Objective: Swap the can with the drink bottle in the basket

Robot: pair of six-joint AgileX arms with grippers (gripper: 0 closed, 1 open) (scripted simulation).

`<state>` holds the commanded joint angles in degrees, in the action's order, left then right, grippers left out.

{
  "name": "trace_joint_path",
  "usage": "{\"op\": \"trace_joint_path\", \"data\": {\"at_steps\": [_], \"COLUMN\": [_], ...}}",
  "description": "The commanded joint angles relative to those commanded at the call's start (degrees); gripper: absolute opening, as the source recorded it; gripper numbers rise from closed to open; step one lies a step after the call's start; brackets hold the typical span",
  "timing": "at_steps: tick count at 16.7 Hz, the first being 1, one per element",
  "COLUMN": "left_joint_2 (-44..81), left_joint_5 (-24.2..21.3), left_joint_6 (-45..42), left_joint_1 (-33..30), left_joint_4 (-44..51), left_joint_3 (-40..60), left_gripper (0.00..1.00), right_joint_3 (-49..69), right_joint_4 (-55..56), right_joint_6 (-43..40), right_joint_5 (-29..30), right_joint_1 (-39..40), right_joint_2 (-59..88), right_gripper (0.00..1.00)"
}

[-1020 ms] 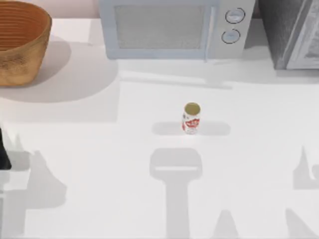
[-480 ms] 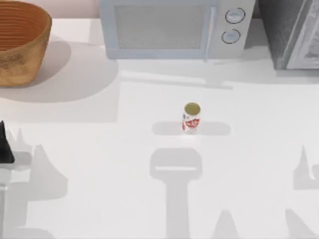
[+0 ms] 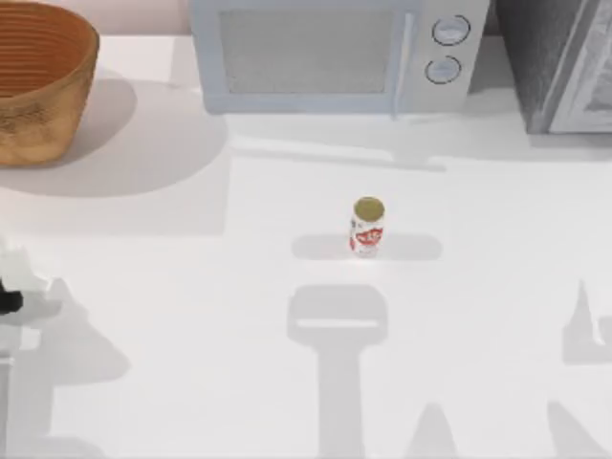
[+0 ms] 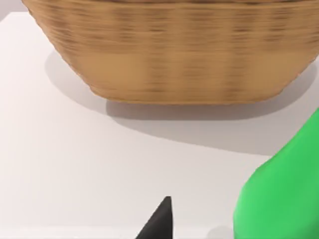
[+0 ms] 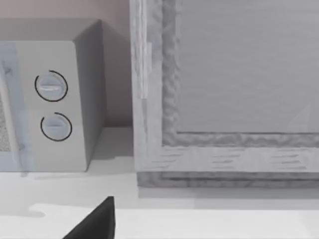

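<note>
The can, white with red lettering and a gold top, stands upright in the middle of the table. At the far left the tan wicker basket rests on the table, and its woven wall rises straight ahead in the left wrist view. Close beside my left gripper is a bright green rounded body, the drink bottle, outside the basket. Whether the gripper holds it is unclear. A dark bit of my left gripper sits at the table's left edge. My right gripper faces the back right corner, far from the can.
A pale microwave with two round dials stands along the back. A grey textured cabinet stands to its right and looms large in the right wrist view. Arm shadows fall on the white table in front.
The dark part of my left gripper at the left edge has dropped lower and shows less of itself. Its shadow has shifted too. The can has not moved.
</note>
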<state>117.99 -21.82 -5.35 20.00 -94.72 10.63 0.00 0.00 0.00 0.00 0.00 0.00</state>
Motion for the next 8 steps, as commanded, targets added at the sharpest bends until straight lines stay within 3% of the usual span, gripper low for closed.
{"op": "trace_joint_path", "data": {"at_steps": [6,8], "left_joint_2": [0.0,0.0], "left_joint_5": [0.0,0.0], "left_joint_6": [0.0,0.0], "left_joint_1": [0.0,0.0], "left_joint_4": [0.0,0.0], "left_joint_3": [0.0,0.0], "left_gripper": [0.02,0.0], "right_joint_3": [0.0,0.0], "right_joint_4": [0.0,0.0], "right_joint_6": [0.0,0.0], "right_joint_5": [0.0,0.0], "right_joint_1": [0.0,0.0], "right_joint_2": [0.0,0.0], "right_gripper": [1.0,1.0]}}
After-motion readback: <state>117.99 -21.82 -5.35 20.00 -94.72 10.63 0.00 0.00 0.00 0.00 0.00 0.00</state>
